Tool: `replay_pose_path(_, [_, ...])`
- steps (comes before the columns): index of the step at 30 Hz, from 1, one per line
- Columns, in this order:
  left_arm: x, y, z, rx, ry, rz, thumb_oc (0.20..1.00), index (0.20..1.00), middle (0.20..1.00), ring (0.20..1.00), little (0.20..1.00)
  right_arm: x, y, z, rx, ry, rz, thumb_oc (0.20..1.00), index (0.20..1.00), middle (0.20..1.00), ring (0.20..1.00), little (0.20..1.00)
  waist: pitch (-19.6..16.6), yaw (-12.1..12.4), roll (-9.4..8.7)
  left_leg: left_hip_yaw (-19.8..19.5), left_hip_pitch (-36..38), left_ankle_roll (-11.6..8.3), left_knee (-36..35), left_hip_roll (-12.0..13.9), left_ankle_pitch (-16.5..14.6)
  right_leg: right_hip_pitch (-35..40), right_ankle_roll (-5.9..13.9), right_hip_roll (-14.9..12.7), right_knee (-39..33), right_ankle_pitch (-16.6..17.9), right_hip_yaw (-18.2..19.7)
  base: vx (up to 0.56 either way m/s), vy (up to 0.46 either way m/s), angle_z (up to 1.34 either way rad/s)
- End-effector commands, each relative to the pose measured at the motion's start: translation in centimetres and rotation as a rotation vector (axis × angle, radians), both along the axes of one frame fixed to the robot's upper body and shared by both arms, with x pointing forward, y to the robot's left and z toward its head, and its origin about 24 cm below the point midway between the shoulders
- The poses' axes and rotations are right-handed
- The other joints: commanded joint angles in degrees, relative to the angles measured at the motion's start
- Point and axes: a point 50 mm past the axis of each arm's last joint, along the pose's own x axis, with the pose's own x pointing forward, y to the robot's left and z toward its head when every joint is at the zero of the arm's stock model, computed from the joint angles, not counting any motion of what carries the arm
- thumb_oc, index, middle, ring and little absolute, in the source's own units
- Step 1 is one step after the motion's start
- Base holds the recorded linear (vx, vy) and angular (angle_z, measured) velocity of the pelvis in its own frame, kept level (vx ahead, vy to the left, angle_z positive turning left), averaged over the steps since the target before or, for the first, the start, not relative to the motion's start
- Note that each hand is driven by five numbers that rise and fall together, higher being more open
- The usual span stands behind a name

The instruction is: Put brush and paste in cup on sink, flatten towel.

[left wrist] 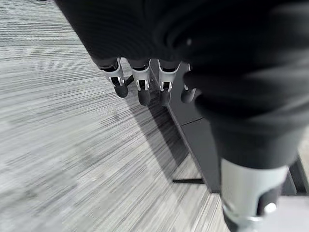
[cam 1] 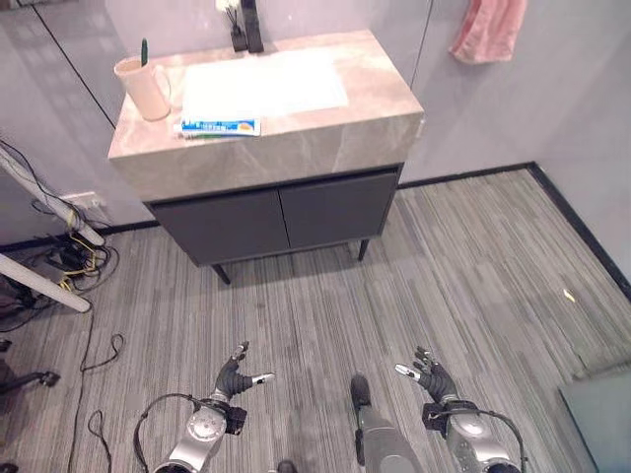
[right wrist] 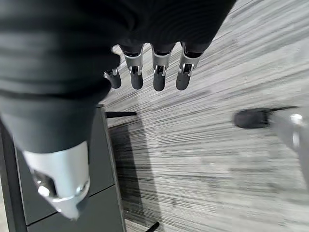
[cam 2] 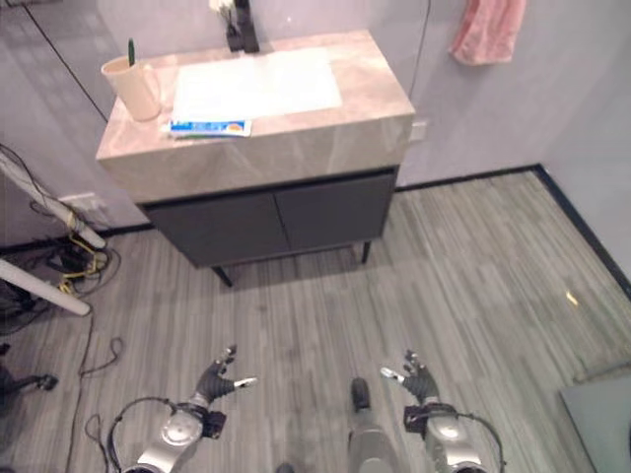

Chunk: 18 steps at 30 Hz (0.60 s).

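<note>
A beige cup (cam 1: 145,87) stands at the left back of the marble sink counter (cam 1: 296,138), with a green brush handle (cam 1: 143,51) sticking out of it. A blue and white paste tube (cam 1: 218,126) lies flat on the counter in front of the cup. A pink towel (cam 1: 489,29) hangs bunched on the wall at the right. My left hand (cam 1: 234,378) and right hand (cam 1: 431,375) hang low over the floor, far in front of the cabinet, both open and holding nothing. The fingers (left wrist: 141,84) hang relaxed in the left wrist view, as do the fingers (right wrist: 157,72) in the right wrist view.
A black faucet (cam 1: 251,25) stands behind the white basin (cam 1: 264,84). The dark cabinet (cam 1: 281,217) stands on thin legs. Cables and white poles (cam 1: 49,256) lie on the floor at the left. A dark panel (cam 1: 601,424) sits at the lower right.
</note>
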Motion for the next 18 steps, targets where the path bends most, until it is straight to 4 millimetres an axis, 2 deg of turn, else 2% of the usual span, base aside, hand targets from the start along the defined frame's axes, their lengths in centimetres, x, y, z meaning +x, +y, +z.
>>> replay_pose_path(1, [1.9, 2.0, 2.1, 0.035, -0.11, 0.007, 1.0, 1.0, 1.0, 1.0, 1.0, 3.3, 1.2, 2.8, -0.002, -0.174, 0.088, 1.0, 1.0, 1.0, 1.0, 1.0, -1.59, 0.21, -4.67, -1.71, -0.57, -0.04, 7.49, -3.31, 3.25, -0.99, 4.33, -0.68, 3.78, -1.91, 3.66, 0.34, -0.323, 0.14])
replay_pose_path(3, [1.8, 1.9, 1.9, 0.027, -0.099, 0.004, 1.0, 1.0, 1.0, 1.0, 1.0, 3.4, 0.9, 3.1, -0.015, -0.184, 0.103, 1.0, 1.0, 1.0, 1.0, 1.0, -2.02, 0.52, -4.27, -2.68, -3.41, -2.12, 13.64, -1.35, 7.7, 0.97, 2.7, 0.52, 2.67, -2.95, 2.73, 0.23, -0.27, 0.08])
replay_pose_path(5, [2.4, 1.6, 2.0, 0.018, -0.101, 0.007, 1.0, 1.0, 1.0, 1.0, 1.0, 3.7, 0.8, 3.6, -0.021, -0.202, 0.112, 1.0, 1.0, 1.0, 1.0, 1.0, -1.14, 0.75, -4.58, -3.82, -8.61, -4.61, 24.39, -0.06, 14.03, 3.32, 0.82, 0.31, 1.45, -3.71, 1.25, 0.14, -0.257, 0.09])
replay_pose_path(6, [2.8, 1.3, 2.1, 0.015, -0.109, -0.001, 1.0, 1.0, 1.0, 1.0, 1.0, 3.8, 0.7, 3.7, -0.03, -0.205, 0.116, 1.0, 1.0, 1.0, 1.0, 1.0, -0.16, 0.96, -5.02, -4.51, -11.3, -5.15, 28.95, -0.16, 15.96, 4.34, -0.04, -0.03, 1.11, -4.23, 0.71, 0.08, -0.208, 0.42])
replay_pose_path(8, [3.3, 0.8, 2.3, 0.012, -0.119, -0.006, 1.0, 1.0, 1.0, 1.0, 1.0, 4.0, 0.7, 3.9, -0.049, -0.207, 0.128, 1.0, 1.0, 1.0, 1.0, 1.0, 1.02, 1.13, -5.38, -3.28, -14.11, -5.07, 32.15, 1.09, 17.99, 6.07, -1.17, -0.48, 0.72, -5.73, -0.37, 0.11, -0.167, 0.48])
replay_pose_path(9, [3.5, 0.6, 2.4, 0.013, -0.121, -0.008, 1.0, 1.0, 1.0, 1.0, 1.0, 4.0, 0.6, 3.8, -0.059, -0.199, 0.13, 1.0, 1.0, 1.0, 1.0, 1.0, 1.34, 1.3, -5.48, -1.94, -16.38, -4.68, 30.62, 1.04, 17.75, 6.88, -1.17, -1.0, 0.5, -6.32, -0.5, 0.13, -0.076, 0.22])
replay_pose_path(10, [3.7, 0.5, 2.5, 0.015, -0.127, -0.013, 1.0, 1.0, 1.0, 1.0, 1.0, 4.0, 0.5, 3.9, -0.07, -0.201, 0.132, 1.0, 1.0, 1.0, 1.0, 1.0, 1.71, 1.52, -5.49, -0.87, -18.86, -4.17, 29.6, 0.65, 16.11, 7.74, -0.91, -1.37, 0.26, -6.88, -0.4, 0.27, -0.022, 0.36])
replay_pose_path(11, [3.8, 0.3, 2.5, 0.018, -0.129, -0.02, 1.0, 1.0, 1.0, 1.0, 1.0, 3.9, 0.2, 3.9, -0.096, -0.196, 0.141, 1.0, 1.0, 1.0, 1.0, 1.0, 1.26, 1.77, -5.19, 1.48, -22.11, -3.13, 23.01, 0.17, 14.21, 8.96, -0.05, -1.86, -0.58, -7.5, -0.48, 0.24, 0.008, 0.37])
replay_pose_path(12, [3.8, 0.3, 2.5, 0.017, -0.129, -0.02, 1.0, 1.0, 1.0, 1.0, 1.0, 3.9, 0.2, 3.8, -0.096, -0.196, 0.141, 1.0, 1.0, 1.0, 1.0, 1.0, 1.31, 1.85, -5.22, 1.6, -21.85, -3.09, 22.91, 0.12, 14.08, 9.14, 0.02, -1.91, -0.63, -7.59, -0.4, 0.3, 0.06, 0.35])
replay_pose_path(14, [3.7, 0.2, 2.4, 0.022, -0.132, -0.015, 1.0, 1.0, 1.0, 1.0, 1.0, 3.8, 0.4, 3.7, -0.103, -0.195, 0.151, 1.0, 1.0, 1.0, 1.0, 1.0, 1.36, 2.46, -4.75, 2.61, -23.48, -2.38, 15.07, 0.34, 14.11, 9.87, 0.62, -2.01, -0.48, -8.54, 0.03, 0.23, 0.099, -0.06])
replay_pose_path(16, [3.5, 0.3, 2.2, 0.035, -0.124, -0.014, 1.0, 1.0, 1.0, 1.0, 1.0, 3.4, 0.7, 3.2, -0.112, -0.172, 0.162, 1.0, 1.0, 1.0, 1.0, 1.0, 1.09, 3.33, -3.7, 1.84, -24.83, -3.07, 7.35, 1.06, 17.92, 11.29, 0.89, -1.29, -0.94, -9.83, 0.98, 0.3, 0.138, -0.27])
replay_pose_path(18, [3.4, 0.4, 2.0, 0.045, -0.119, -0.014, 1.0, 1.0, 1.0, 1.0, 1.0, 3.1, 0.9, 2.8, -0.119, -0.151, 0.174, 1.0, 1.0, 1.0, 1.0, 1.0, 1.02, 3.93, -3.27, 1.27, -25.28, -4.11, 2.69, 2.75, 21.73, 13.13, 1.2, -1.27, -1.1, -11.34, 2.02, 0.35, 0.162, -0.66])
